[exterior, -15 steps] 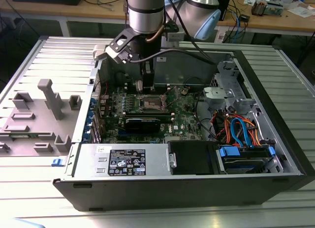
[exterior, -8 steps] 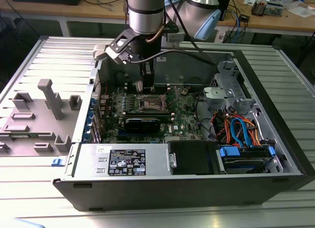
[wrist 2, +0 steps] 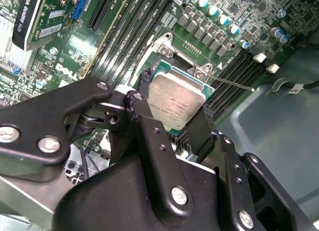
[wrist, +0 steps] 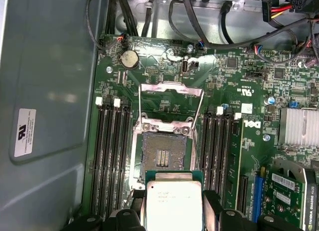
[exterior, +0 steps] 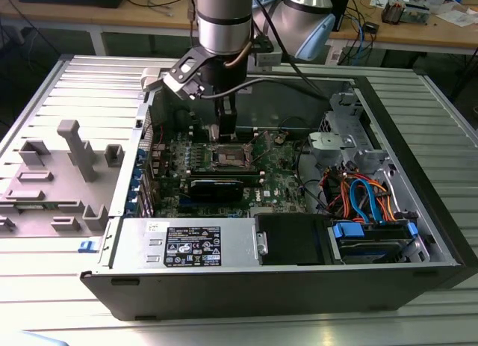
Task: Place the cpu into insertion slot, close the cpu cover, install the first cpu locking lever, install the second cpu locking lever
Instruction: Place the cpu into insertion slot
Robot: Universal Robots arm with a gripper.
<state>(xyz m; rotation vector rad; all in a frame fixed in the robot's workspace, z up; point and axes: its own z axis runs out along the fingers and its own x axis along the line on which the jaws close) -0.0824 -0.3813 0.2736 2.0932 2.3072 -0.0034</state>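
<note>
On the exterior view's left, grey plastic jigs stand on the ribbed metal counter. Beside them lies the open computer case. The arm reaches down into it, with the claw just above the insertion slot on the green board. In both wrist views the claw's black fingers are clamped on two opposite edges of the cpu, silvery top showing. The chip hangs over one edge of the bare slot; I cannot tell whether it touches. The cpu cover is swung open beyond the slot. Blue and orange cables crowd the case's right end.
</note>
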